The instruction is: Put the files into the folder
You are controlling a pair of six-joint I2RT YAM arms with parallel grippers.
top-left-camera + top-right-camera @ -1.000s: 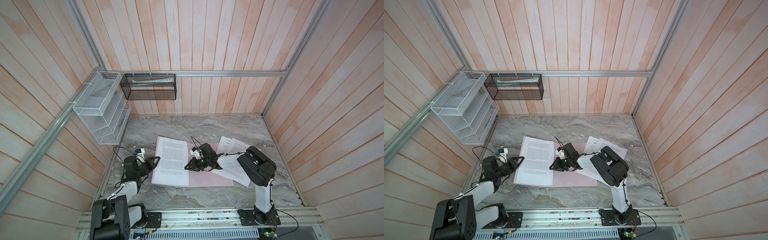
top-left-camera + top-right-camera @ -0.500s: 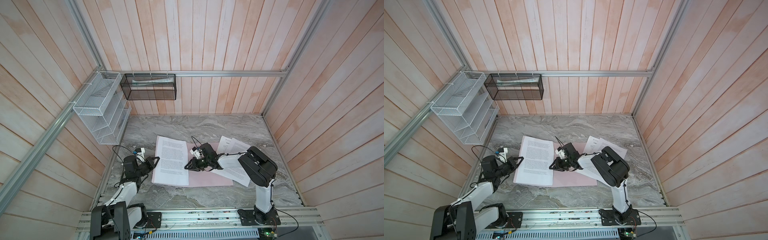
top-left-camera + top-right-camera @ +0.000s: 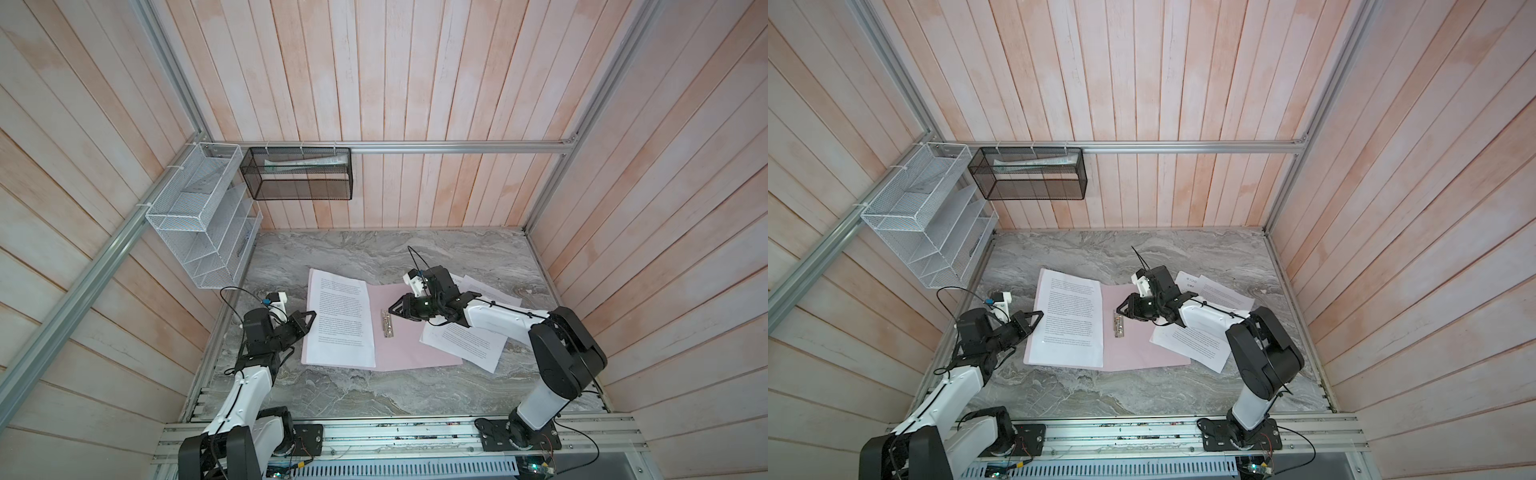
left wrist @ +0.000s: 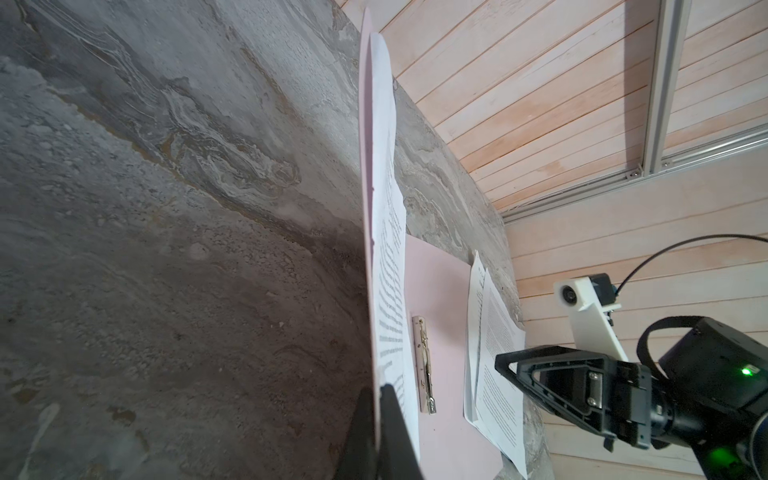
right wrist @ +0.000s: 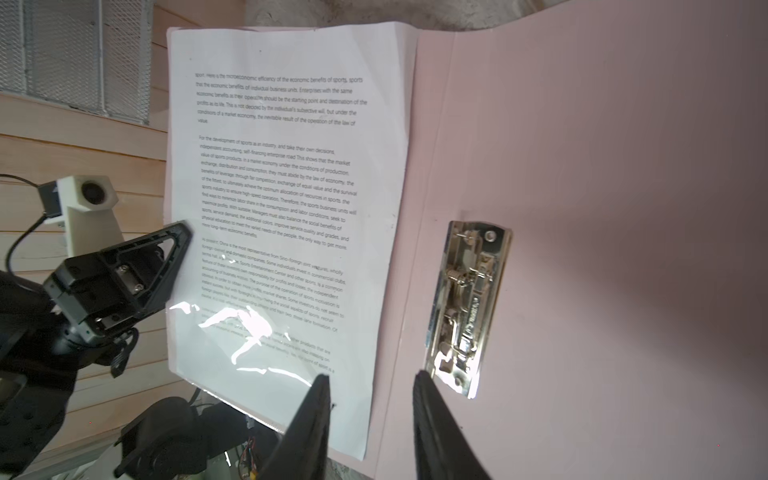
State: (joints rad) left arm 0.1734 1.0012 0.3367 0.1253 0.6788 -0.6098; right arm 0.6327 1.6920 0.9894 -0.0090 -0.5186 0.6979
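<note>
Near edge of the tabletop [image 3: 374, 399]: bare marble. Just beyond it the folder [image 3: 415, 353] lies open, roughly midway between the left and right edges. The left fingers [image 4: 392, 428] are closed on the outer margin of the sheet [image 3: 340, 320] that covers the folder's left half. That margin appears raised off the marble, and the pink flap edge rises with it. I cannot tell whether the flap is in the pinch too. The silver clip [image 5: 469, 307] sits on the right half, just beside the spine. The right fingers [image 5: 318, 415] hover over the clip, parted, with nothing between them. Toward the right edge the loose sheets [image 3: 469, 343] lie fanned, one corner overlapping the folder's right half and the rest on marble. Judgement: the paper is light, limp and slick sheet on sheet. A flat sheet gives no purchase from above, so take it at a raised or overhanging margin or corner, and expect droop and dragged neighbours. The folder card is stiffer but would likely bow if lifted by one flap. The clip is rigid metal, probably sprung. On the walls past the far edge hang a white wire rack [image 3: 199, 232] and a black mesh basket [image 3: 299, 178], neither involved.
</note>
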